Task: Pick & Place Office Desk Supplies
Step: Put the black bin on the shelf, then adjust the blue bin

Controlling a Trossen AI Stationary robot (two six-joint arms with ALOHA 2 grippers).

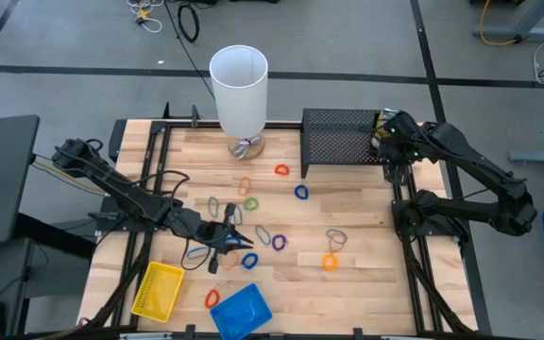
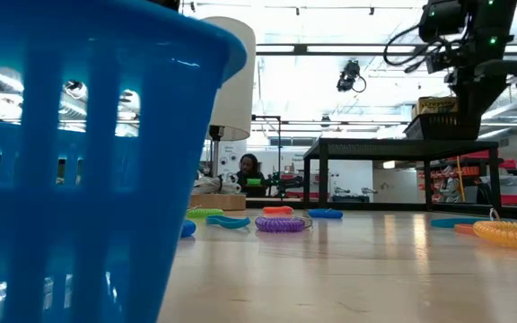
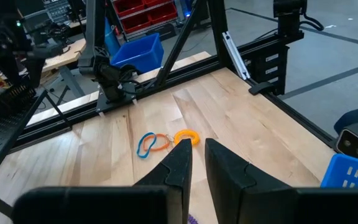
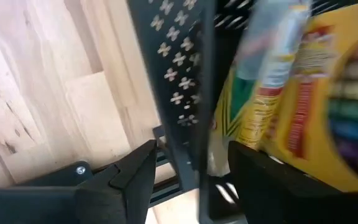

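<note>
- R pincer [image 1: 382,135] up at the near-right corner of the black mesh rack [image 1: 340,138], above its top edge; fingers [image 4: 129,171] apart, a dark rim between them.
- R wrist view: rack wall runs right through the gap between the fingers; yellow-green printed boxes [image 4: 303,93] sit inside the rack just behind the mesh. Same boxes visible atop the rack in low view [image 2: 435,106].
- L pincer [image 1: 227,242] well up over the desk [image 1: 366,283] near-left of centre, fingers [image 3: 176,168] close together w/ a narrow gap. Can't tell if it's gripping anything — the tips hide whatever's under them.
- Rubber-band loops scattered across mid desk: orange [image 1: 281,170], blue [image 1: 301,193], green [image 1: 251,203], purple [image 1: 279,242], orange one [image 1: 330,263] toward the right, blue one [image 1: 248,261] just beside L pincer.
- L wrist view: blue loop [image 3: 146,144] and orange ring [image 3: 187,136] lying ahead of the fingers, linked by a thin orange loop.
- Yellow tray [image 1: 158,289] at near-left edge of desk, blue tray [image 1: 242,311] near it toward centre, tilted; orange loop [image 1: 212,297] between the two.
- Blue tray fills the left of the low view [image 2: 88,161].
- Tall white cylinder [image 1: 239,90] at far edge, left of the rack.
- Person [image 2: 250,167] seated in the room beyond the desk, low view.
</note>
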